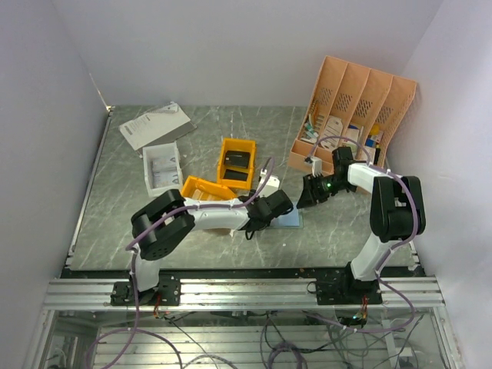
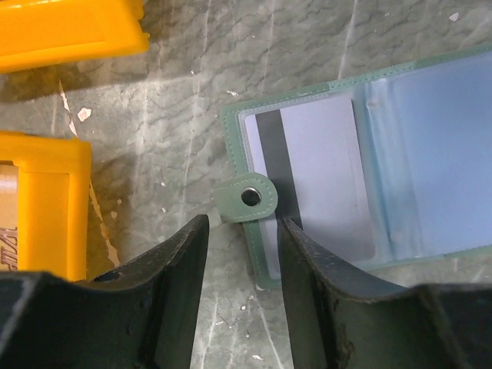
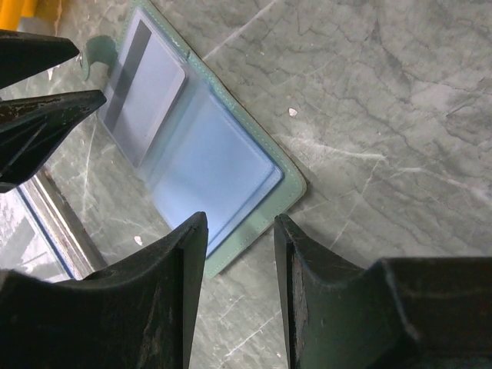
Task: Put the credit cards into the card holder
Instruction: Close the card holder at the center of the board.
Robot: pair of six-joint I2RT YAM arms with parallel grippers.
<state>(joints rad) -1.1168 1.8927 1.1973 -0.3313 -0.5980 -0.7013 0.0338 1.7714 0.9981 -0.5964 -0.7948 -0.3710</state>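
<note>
Card holder (image 2: 450, 146), one; cards (image 2: 327, 181), two.

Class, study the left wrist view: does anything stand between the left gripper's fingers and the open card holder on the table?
Nothing visible does. The left gripper points its open fingers straight at the snap tab of the card holder, with only bare table between them. The yellow bins lie off to the side.

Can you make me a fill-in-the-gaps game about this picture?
1. The card holder lies ___ on the table.
2. One card in it has a dark ___ down one edge.
3. The peach organiser stands at the table's far ___ side.
Missing words: open; stripe; right.
</note>
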